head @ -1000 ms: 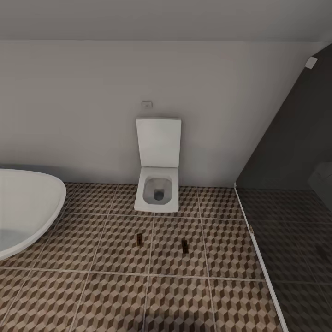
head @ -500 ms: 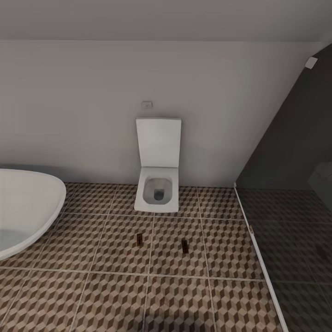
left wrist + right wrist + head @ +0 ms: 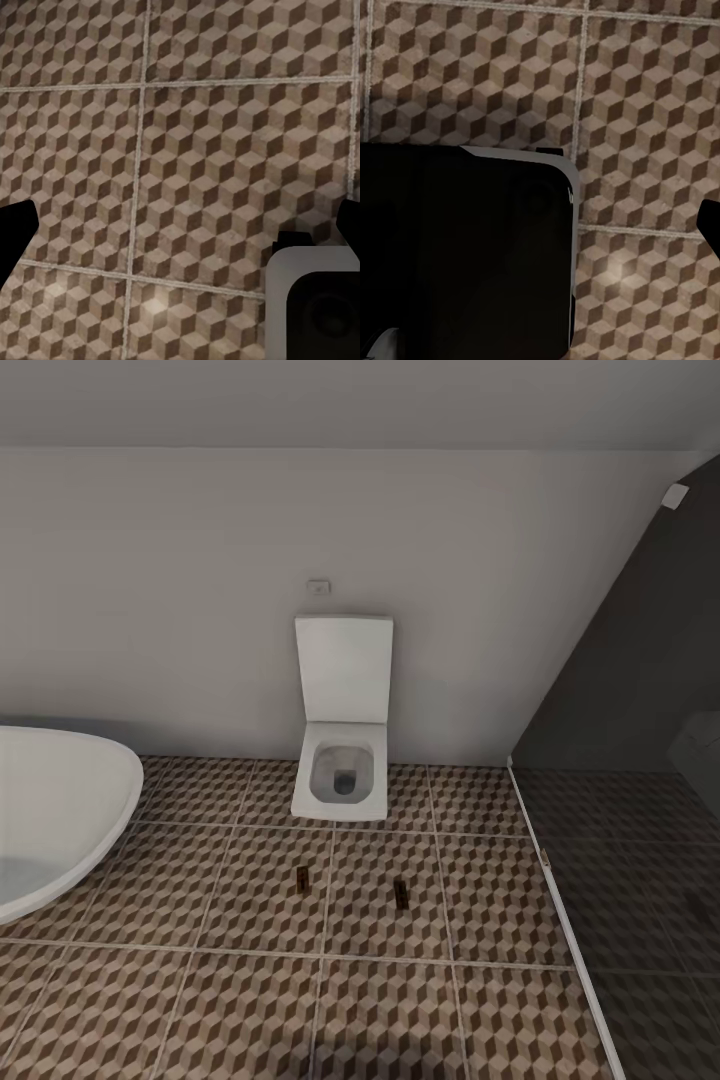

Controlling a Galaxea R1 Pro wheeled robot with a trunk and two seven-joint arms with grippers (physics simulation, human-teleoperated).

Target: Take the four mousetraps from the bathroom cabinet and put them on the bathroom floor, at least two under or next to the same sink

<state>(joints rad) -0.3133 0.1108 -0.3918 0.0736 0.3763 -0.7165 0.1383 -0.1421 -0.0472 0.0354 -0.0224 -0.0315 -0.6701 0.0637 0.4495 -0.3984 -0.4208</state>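
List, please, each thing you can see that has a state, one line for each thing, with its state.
White square toilet: lid raised against the wall, bowl open.
Left small flat dark brown mousetrap: lying on the cube-patterned tile floor.
Right small flat dark brown mousetrap: lying on the same floor, apart from the first.
White oval bathtub: looks empty.

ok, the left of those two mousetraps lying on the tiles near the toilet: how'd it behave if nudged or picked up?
The left mousetrap looks small, thin and flat, so probably light; a nudge would likely slide it over the bathroom floor rather than tip it. Lying flush, it offers little edge to pinch. Finer detail is too small to judge.
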